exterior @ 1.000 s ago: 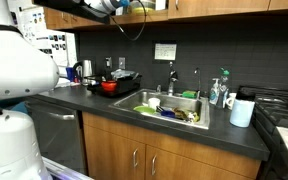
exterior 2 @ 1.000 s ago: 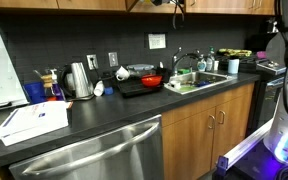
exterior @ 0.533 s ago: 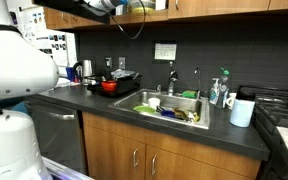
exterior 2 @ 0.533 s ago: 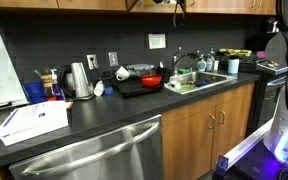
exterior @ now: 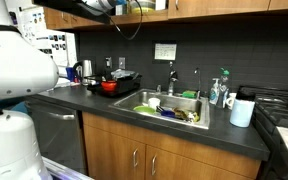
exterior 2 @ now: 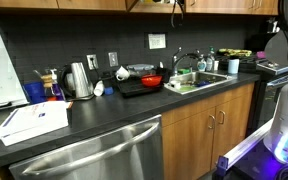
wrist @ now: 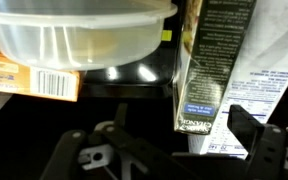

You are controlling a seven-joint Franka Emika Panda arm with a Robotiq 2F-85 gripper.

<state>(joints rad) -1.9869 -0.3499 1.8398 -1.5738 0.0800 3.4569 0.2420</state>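
My gripper point(wrist: 164, 150) is raised to the upper cabinets, out of sight above the top edge in both exterior views point(exterior: 124, 6) point(exterior 2: 174, 3). It is open, its dark fingers point(wrist: 259, 140) spread wide at the bottom of the wrist view. Between them, nearer the right finger, stands a tall dark box point(wrist: 214, 60) with a blue label. I cannot tell whether anything touches it. Beside it, a white package point(wrist: 274, 85) shows printed tables. To the left, a clear plastic container point(wrist: 79, 35) rests on an orange box point(wrist: 29, 82) with a barcode.
Below, on the dark counter point(exterior: 94, 104), a red pot point(exterior: 109, 86) sits in a black dish rack next to a sink point(exterior: 154, 100) full of dishes. A kettle point(exterior 2: 79, 80), a white box point(exterior 2: 34, 120) and a white roll point(exterior: 242, 112) also stand there.
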